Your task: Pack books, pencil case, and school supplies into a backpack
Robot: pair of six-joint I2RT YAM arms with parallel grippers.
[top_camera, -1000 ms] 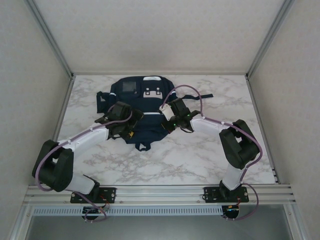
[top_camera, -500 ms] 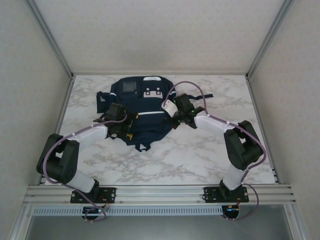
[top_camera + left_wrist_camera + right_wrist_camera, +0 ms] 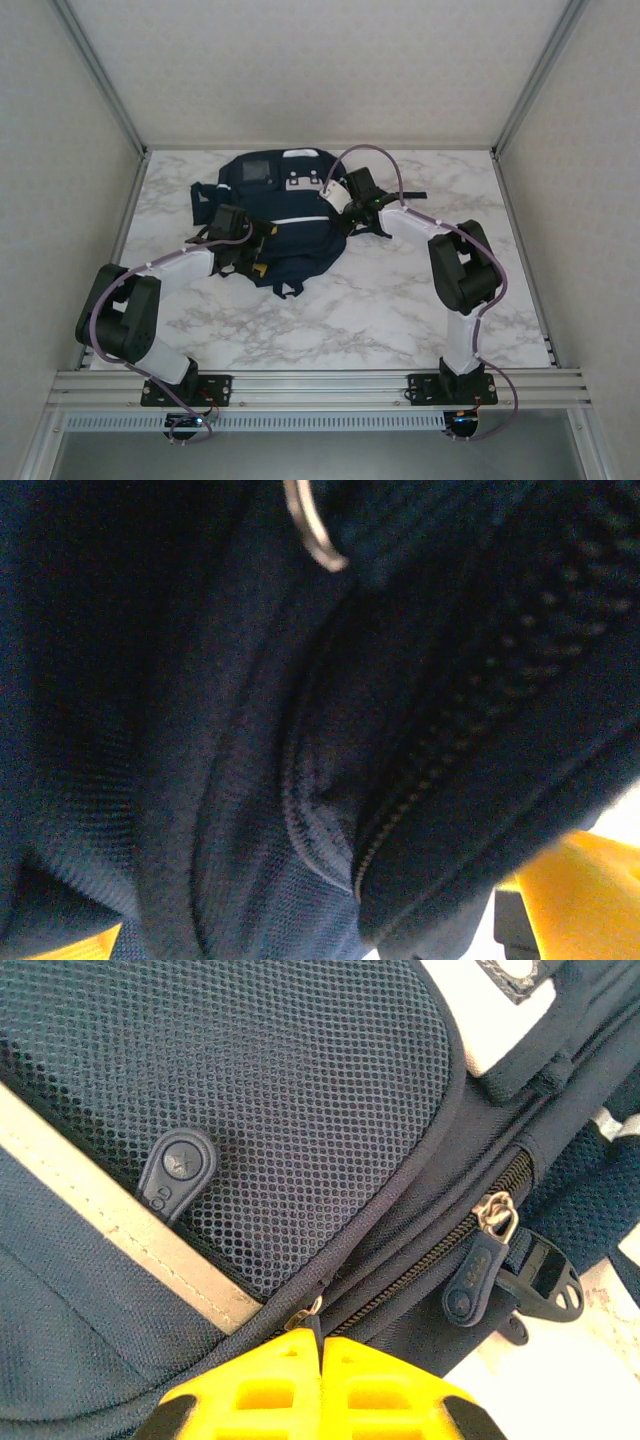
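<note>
The backpack [image 3: 290, 215] lies flat near the far edge of the bench [image 3: 400, 310], a bit left of the middle. My left hand [image 3: 260, 248] is at its left side with the fingers spread wide. Dark blue cloth and a zip [image 3: 430, 770] sit between them. My right hand [image 3: 320, 1350] is at its right side, by the mesh pocket [image 3: 250, 1110]. Its yellow fingers [image 3: 250, 1390] are pressed shut - a little zip tag [image 3: 308, 1315] is pinched at the tips.

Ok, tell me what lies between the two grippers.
The backpack, its navy front crossed by a white stripe, lies between the left gripper and the right gripper, whose jaws pinch a zipper pull; the top external view shows it.
</note>
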